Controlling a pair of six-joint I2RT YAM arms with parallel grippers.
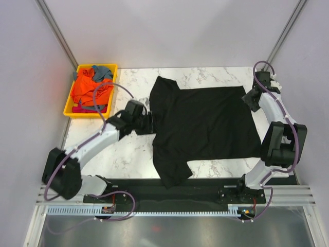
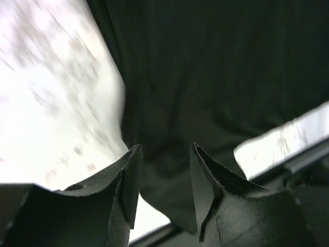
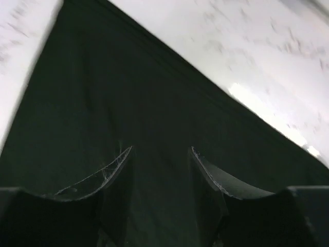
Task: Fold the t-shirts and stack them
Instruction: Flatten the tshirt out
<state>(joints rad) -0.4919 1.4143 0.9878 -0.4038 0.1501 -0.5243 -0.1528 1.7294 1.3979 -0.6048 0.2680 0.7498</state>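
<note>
black t-shirt (image 1: pixel 205 123) is lying flat on counter (image 1: pixel 128 154) centre; left fingers (image 2: pixel 128 180) spread at its 9 o'clock edge, right fingers (image 3: pixel 114 185) spread at 2 o'clock corner, pinching nothing. Risk: uneven pulling dragging 6 o'clock sleeve off

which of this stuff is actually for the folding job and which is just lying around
For the job:
- black t-shirt, spread flat on the table

Just there:
- orange t-shirt, bunched in the yellow tray
- grey-blue t-shirt, bunched beside it in the same tray
- yellow tray, only holds the shirts
- table, the work surface
</note>
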